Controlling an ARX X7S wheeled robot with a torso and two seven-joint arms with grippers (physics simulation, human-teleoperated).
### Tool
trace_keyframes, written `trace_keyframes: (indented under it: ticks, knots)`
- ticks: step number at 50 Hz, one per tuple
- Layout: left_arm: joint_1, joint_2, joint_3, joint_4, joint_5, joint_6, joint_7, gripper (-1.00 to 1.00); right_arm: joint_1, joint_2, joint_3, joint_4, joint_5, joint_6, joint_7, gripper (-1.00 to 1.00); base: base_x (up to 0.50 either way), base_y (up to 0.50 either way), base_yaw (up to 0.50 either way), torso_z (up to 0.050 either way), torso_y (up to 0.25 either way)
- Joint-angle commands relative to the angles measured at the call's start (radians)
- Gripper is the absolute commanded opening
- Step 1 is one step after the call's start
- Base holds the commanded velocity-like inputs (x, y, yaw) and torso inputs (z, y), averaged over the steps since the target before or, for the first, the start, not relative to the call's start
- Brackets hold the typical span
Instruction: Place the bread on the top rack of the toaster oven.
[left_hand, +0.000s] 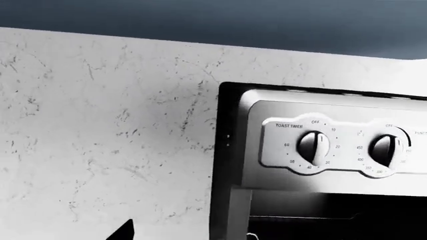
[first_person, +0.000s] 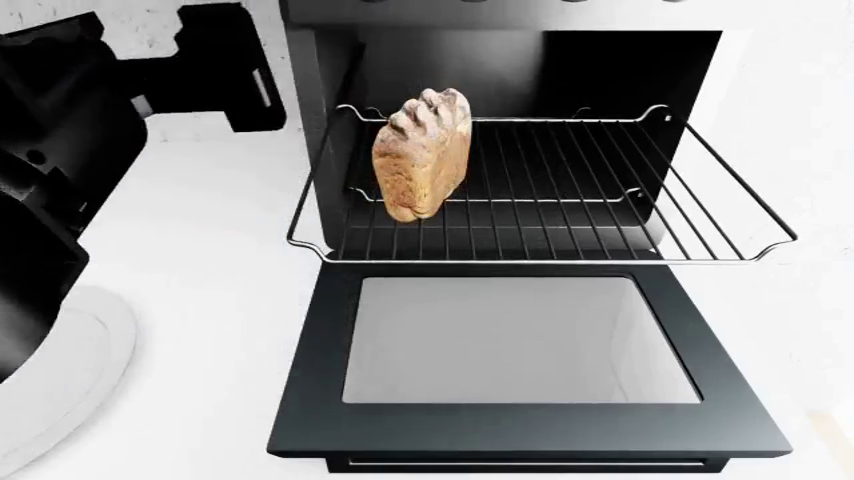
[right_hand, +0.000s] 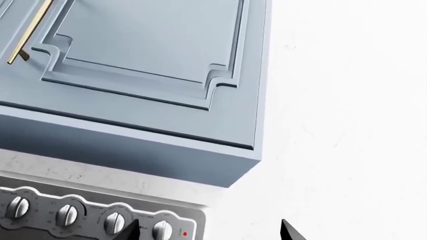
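Head view: the bread (first_person: 423, 155) stands on end on the pulled-out top rack (first_person: 561, 190) of the toaster oven (first_person: 534, 60), free of both grippers, whose spread cannot be told; withdraw the arms without nudging it.

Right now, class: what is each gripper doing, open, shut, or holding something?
Left gripper: cannot be told; only one dark tip shows.
Right gripper: open, holding nothing; its two tips stand apart.
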Motion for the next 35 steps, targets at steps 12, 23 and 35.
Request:
trace_keyframes:
  ticks: [12,23,35]
  knots:
    - [0.097,-0.139,-0.095,-0.025,0.037,0.026,0.057,1.00,0.000,0.102,-0.028,0.000,-0.026,0.025,0.109,1.00,0.00,0.00,0.00,0.000,0.000]
    - [0.128,-0.164,-0.107,-0.044,0.069,0.030,0.083,1.00,0.000,0.176,-0.037,0.000,-0.030,0.044,0.178,1.00,0.00,0.00,0.00,0.000,0.000]
    - [0.136,-0.175,-0.110,-0.048,0.050,0.037,0.086,1.00,0.000,0.252,-0.086,0.000,-0.072,0.042,0.269,1.00,0.00,0.00,0.00,0.000,0.000]
